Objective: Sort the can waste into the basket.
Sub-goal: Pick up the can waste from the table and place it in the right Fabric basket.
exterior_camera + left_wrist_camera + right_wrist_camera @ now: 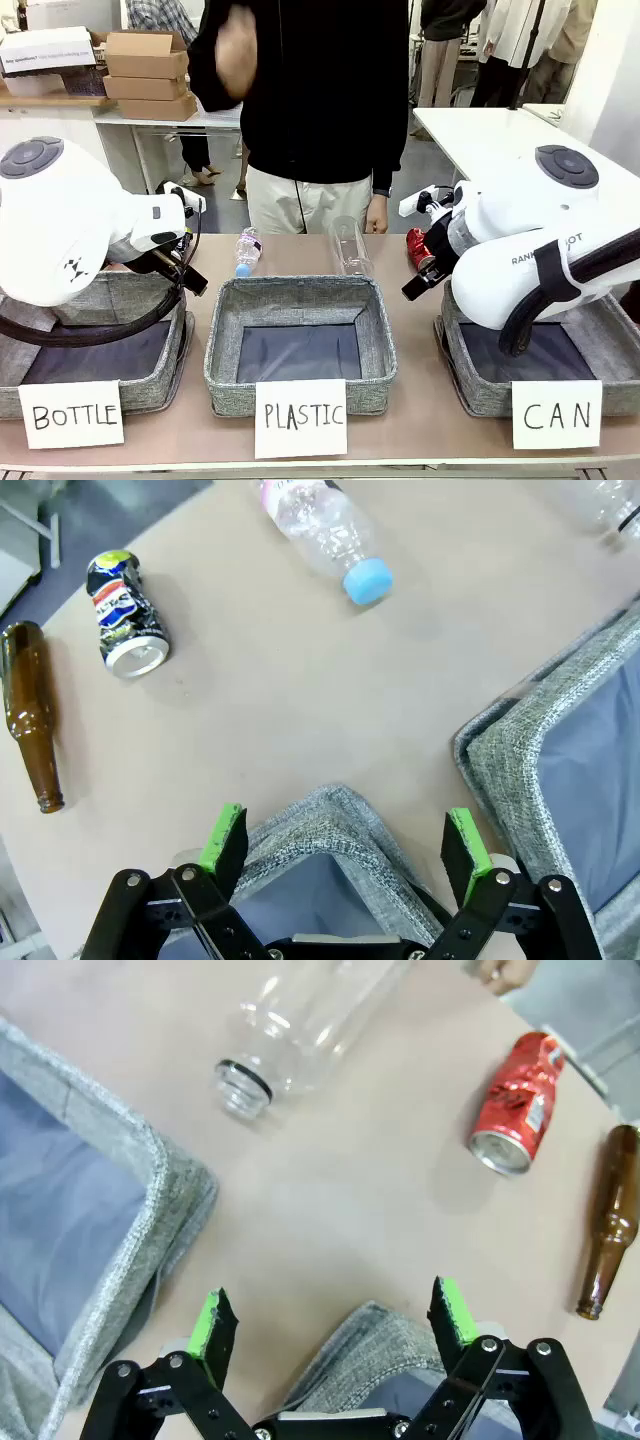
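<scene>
The left gripper [344, 825] hung over a corner of the BOTTLE basket [150, 385]. Its green fingers were spread wide apart and it held nothing. The right gripper [330, 1300] hung over a corner of the CAN basket [487, 392]. Its fingers were wide apart too, with nothing between them. Both cans lay on their sides on the brown table [420, 430], outside the baskets. The red can [515, 1105] was dented and lay past the CAN basket, on the person's side. Its silver end pointed back at the right gripper. A brown bottle [605, 1225] lay near it but did not touch it. The blue can [125, 612] lay far away from the CAN basket, out past the BOTTLE basket. A second brown bottle [30, 715] lay close beside it. A clear bottle with a blue cap [325, 525] and a clear bottle with no cap [300, 1030] lay behind the PLASTIC basket [225, 370], which sat in the middle. The CAN basket sat on the robot's right, with its white sign [557, 414] in front. A person [310, 90] in a black top stood at the far side of the table.
</scene>
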